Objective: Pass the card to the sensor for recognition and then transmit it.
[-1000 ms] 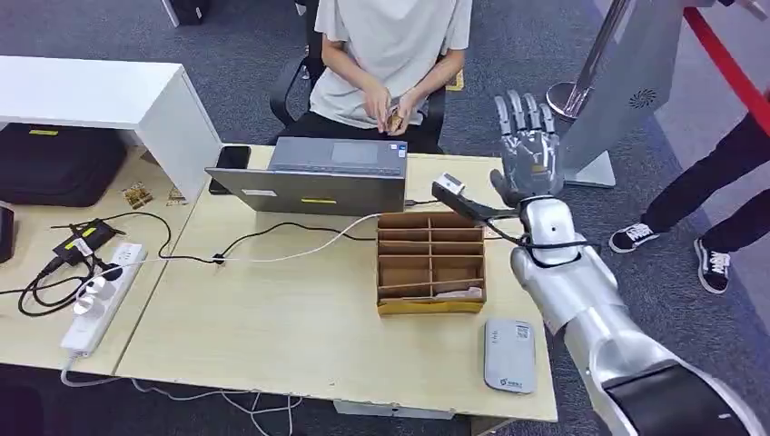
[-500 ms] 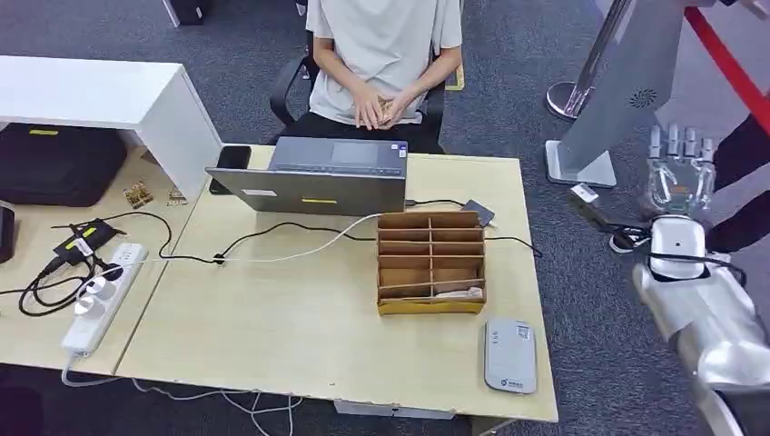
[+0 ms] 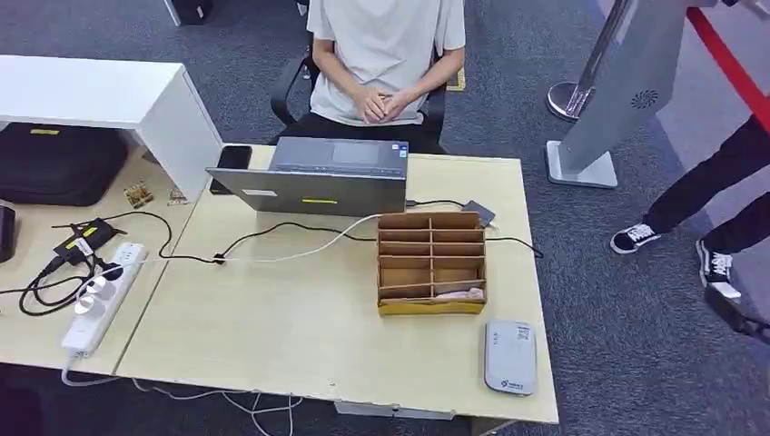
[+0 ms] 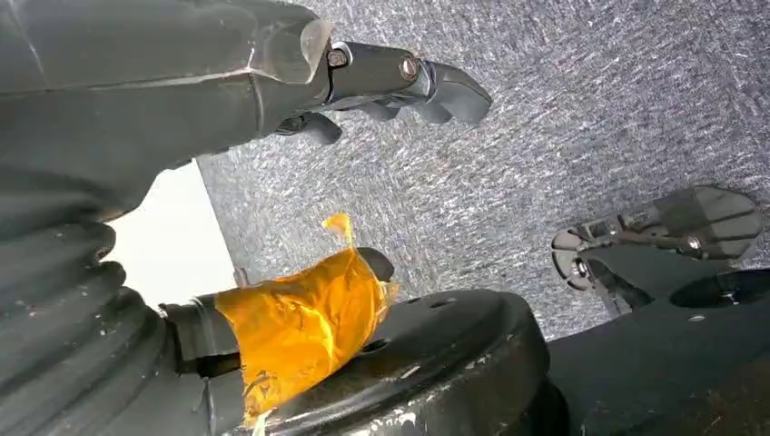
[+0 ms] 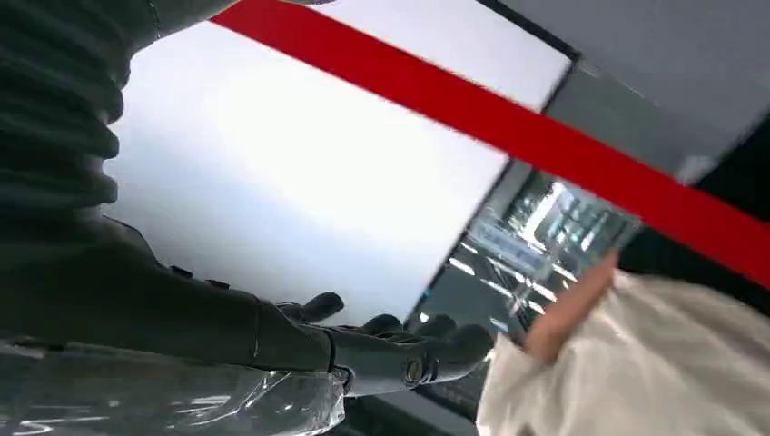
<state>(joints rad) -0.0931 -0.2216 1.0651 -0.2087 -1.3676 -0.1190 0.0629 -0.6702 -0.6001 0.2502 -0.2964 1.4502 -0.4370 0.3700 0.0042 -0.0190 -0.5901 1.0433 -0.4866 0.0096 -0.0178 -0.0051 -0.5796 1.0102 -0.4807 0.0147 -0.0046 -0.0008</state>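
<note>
The grey card sensor (image 3: 508, 356) lies flat near the table's front right corner. A pale card (image 3: 459, 292) lies in the front row of the cardboard organizer (image 3: 430, 262). My right hand (image 5: 390, 350) is off to the right of the table; in the right wrist view its fingers are stretched out with nothing in them. A dark bit of that arm (image 3: 737, 314) shows at the head view's right edge. My left hand (image 4: 381, 82) hangs over grey carpet, fingers loosely apart and empty, its thumb (image 4: 300, 327) wrapped in orange tape.
A person sits behind the table with hands (image 3: 383, 104) clasped in the lap. A laptop (image 3: 313, 174), cables and a power strip (image 3: 100, 295) occupy the table's back and left. A grey kiosk stand (image 3: 626, 82) and another person's legs (image 3: 708, 204) are to the right.
My right arm swung from above the table's far right corner out to the right and down, almost out of the head view. The seated person's hands settled together.
</note>
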